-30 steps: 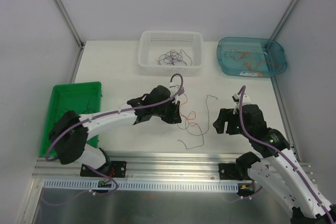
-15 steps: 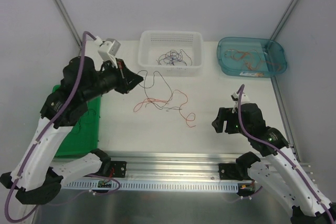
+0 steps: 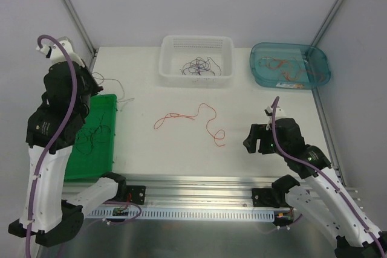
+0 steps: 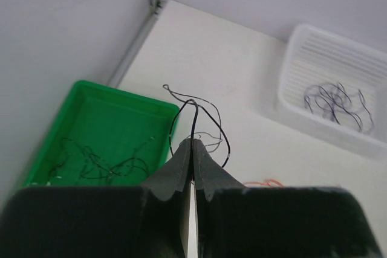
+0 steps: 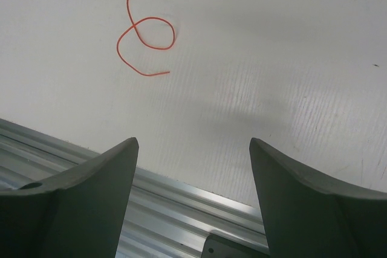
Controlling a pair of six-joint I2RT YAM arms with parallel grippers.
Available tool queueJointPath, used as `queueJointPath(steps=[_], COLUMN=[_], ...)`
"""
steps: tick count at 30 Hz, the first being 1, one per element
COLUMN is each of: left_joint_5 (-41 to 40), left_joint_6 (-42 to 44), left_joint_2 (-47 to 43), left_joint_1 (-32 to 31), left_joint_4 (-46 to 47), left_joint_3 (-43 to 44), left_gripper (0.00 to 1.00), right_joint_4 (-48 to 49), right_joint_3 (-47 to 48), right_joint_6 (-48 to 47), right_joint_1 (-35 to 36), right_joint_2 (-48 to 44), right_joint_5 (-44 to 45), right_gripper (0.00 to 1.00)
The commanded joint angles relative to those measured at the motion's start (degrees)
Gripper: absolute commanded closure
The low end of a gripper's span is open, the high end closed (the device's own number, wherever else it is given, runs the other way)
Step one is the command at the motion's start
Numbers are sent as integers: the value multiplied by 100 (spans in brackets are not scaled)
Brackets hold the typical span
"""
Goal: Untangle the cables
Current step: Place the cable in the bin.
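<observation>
A thin black cable hangs in loops from my left gripper, which is shut on it. That gripper is raised beside the green tray's far corner; in the top view the black cable trails from it at the far left. A red cable lies alone in a wavy line on the table's middle, and its curled end shows in the right wrist view. My right gripper is open and holds nothing, low over the table's near edge to the right of that curl.
The green tray at the left holds black strands. A white basket at the back has dark wires in it. A blue tub at the back right holds orange ones. An aluminium rail runs along the near edge.
My left arm swung from the table's middle up and left to the green tray, pulling the black cable free of the red one, which stayed on the table. The right arm barely moved.
</observation>
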Motion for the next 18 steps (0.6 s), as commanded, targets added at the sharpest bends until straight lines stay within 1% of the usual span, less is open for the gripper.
queueJointPath(steps=[1,3,5,7,8,9,10,11,12,13,14,15,16,17,18], left_joint_5=[-983,-1044,-1386,-1903,-1932,-1854,-1531,-1389,-1187,-1003,-888,-773,-642,-345,-272], left_joint_6=[646,840,1235,1551,1570,1570,1492,1421,1377,1290,1237,1140,887,780,683], left_joint_2=[-58,82,266,390,425,434,408,339,294,233,163,66,48,13,-5], left_joint_1=[445,508,552,692,815,1190,1429,1657,2216,2379,2493,2582,2809,2915,3012], left_joint_4=[-16,-16,-16,-7,-7,-7,19,46,98,281,396,441,459,468,468], left_joint_3=[654,910,1130,1096,904,754,413,201,-27,-273,-815,-1038,-1467,-1671,-1882], left_gripper=[100,100,100,100,100,100,100,100,100,100,100,100,100,100,99], right_joint_4=[147,165,191,270,314,366,384,393,393,402,393,385,385,376,385], right_joint_3=[225,243,252,243,226,208,208,225,226,234,243,243,252,252,261], right_joint_6=[-7,-33,-42,-33,-42,-24,-24,-33,-42,-42,-77,-86,-95,-121,-130], right_joint_1=[-14,-14,-23,-14,-14,-23,-23,-14,-5,-14,-14,-14,-14,-5,-5], right_joint_2=[100,135,179,223,241,258,302,328,346,364,381,399,416,469,487], right_joint_5=[-222,-223,-249,-354,-398,-433,-486,-504,-530,-574,-583,-592,-592,-592,-609], right_gripper=[22,22,22,22,22,22,22,22,22,22,22,22,22,22,22])
